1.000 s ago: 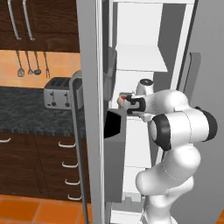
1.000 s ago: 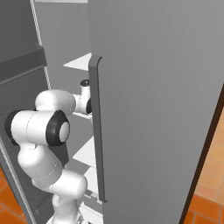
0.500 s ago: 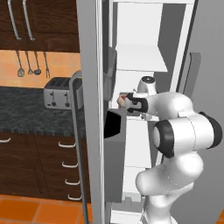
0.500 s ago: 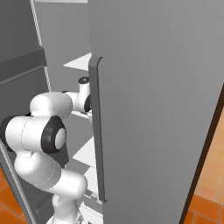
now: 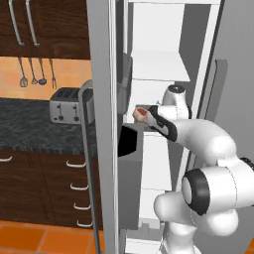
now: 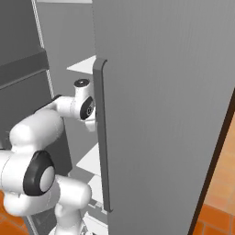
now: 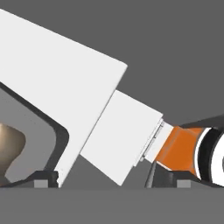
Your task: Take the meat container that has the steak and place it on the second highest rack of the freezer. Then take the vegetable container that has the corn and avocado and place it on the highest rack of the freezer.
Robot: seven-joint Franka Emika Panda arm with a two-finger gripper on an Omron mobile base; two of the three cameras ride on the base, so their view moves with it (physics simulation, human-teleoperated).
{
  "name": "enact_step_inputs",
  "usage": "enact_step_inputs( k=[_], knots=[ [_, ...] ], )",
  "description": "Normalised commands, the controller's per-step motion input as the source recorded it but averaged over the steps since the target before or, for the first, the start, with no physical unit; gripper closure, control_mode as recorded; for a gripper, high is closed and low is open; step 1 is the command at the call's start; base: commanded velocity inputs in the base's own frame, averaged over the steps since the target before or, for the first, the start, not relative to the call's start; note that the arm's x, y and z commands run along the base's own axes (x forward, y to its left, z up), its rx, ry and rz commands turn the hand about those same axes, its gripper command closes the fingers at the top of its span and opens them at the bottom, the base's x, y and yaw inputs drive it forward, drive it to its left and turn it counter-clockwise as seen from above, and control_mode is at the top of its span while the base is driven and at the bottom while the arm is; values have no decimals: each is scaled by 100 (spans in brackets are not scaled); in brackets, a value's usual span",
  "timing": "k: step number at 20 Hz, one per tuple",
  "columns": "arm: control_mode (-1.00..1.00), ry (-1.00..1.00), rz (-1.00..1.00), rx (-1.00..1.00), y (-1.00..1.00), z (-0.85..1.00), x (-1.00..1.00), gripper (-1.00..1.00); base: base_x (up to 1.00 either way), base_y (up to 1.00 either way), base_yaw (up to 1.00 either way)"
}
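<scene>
The gripper (image 7: 112, 181) has its jaws apart beside the steak (image 5: 140, 115) inside the freezer (image 5: 163, 74); pulling out carelessly could knock the tub off its shelf.

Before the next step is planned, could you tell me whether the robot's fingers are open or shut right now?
Open. In the hand view the two fingers stand wide apart at the bottom, with nothing gripped between them.
</scene>
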Motion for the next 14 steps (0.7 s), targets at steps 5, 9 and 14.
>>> enact_step_inputs(
  k=[5,9,14],
  knots=[
    [-100,-3,0,0,0,24,-78,-100,0,0,0],
    [-100,0,0,0,0,63,-95,-100,0,0,0],
    [-100,6,0,0,9,83,-100,-100,0,0,0]
  ],
)
